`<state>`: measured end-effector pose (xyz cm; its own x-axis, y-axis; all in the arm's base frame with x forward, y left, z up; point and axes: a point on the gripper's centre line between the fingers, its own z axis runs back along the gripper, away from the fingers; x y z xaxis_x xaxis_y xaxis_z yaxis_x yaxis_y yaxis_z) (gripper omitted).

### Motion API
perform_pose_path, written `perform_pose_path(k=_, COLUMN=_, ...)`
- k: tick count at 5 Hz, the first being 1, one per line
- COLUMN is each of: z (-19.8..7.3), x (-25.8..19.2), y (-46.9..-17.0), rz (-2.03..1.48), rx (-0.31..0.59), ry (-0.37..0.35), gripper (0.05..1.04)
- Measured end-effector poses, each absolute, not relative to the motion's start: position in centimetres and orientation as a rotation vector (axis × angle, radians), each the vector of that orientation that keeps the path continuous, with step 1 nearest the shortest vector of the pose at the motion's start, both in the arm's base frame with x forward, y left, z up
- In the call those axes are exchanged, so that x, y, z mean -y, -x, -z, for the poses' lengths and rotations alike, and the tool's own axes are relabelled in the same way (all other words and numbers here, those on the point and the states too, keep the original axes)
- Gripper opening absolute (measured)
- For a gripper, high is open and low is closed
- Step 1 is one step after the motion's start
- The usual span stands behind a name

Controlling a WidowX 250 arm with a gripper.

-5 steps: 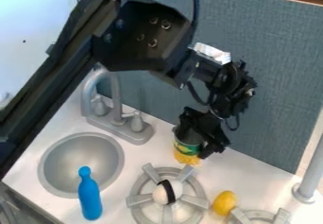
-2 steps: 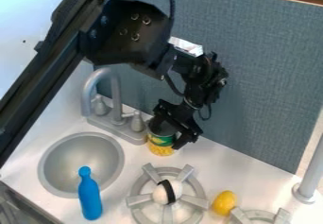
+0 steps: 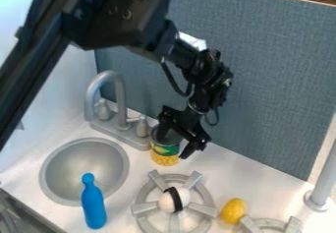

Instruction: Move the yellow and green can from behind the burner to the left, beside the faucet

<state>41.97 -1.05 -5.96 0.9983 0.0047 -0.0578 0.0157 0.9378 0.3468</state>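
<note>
1. Beyond the grey burner (image 3: 194, 180), the can (image 3: 164, 152) has slid left to just beside the tap (image 3: 121, 104), upright; its move looks nearly finished
2. The black gripper (image 3: 177, 142) hangs at its rim and right side; one cannot tell whether it grips
3. The arm (image 3: 115, 20) slants from upper left, wrist bent down

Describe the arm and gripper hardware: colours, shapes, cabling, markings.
Arm: black, with a straight bar-like link and a bulky angular housing dotted with round bolt heads. Black cable loops near the wrist; bright silvery-white patch on top. Gripper: black, two-fingered, angular. No readable markings.
</note>
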Motion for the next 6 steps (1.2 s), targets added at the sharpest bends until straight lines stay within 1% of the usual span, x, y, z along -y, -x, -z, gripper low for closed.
perform_pose_path(k=1, z=5.6, x=1.5, y=-41.8, rz=0.019, rx=-0.041, ry=-0.320, gripper=1.000)
perform_pose_path(k=2, z=4.4, x=2.2, y=-42.1, rz=0.035, rx=0.021, ry=-0.268, gripper=1.000)
perform_pose_path(k=3, z=2.0, x=1.9, y=-40.9, rz=0.066, rx=0.058, ry=-0.236, gripper=1.000)
perform_pose_path(k=4, z=0.6, x=0.8, y=-38.7, rz=0.169, rx=0.032, ry=-0.112, gripper=1.000)
perform_pose_path(k=5, z=0.8, x=0.4, y=-37.5, rz=0.261, rx=-0.025, ry=-0.036, gripper=1.000)
perform_pose_path(k=6, z=2.0, x=0.4, y=-35.6, rz=0.314, rx=-0.090, ry=-0.024, gripper=1.000)
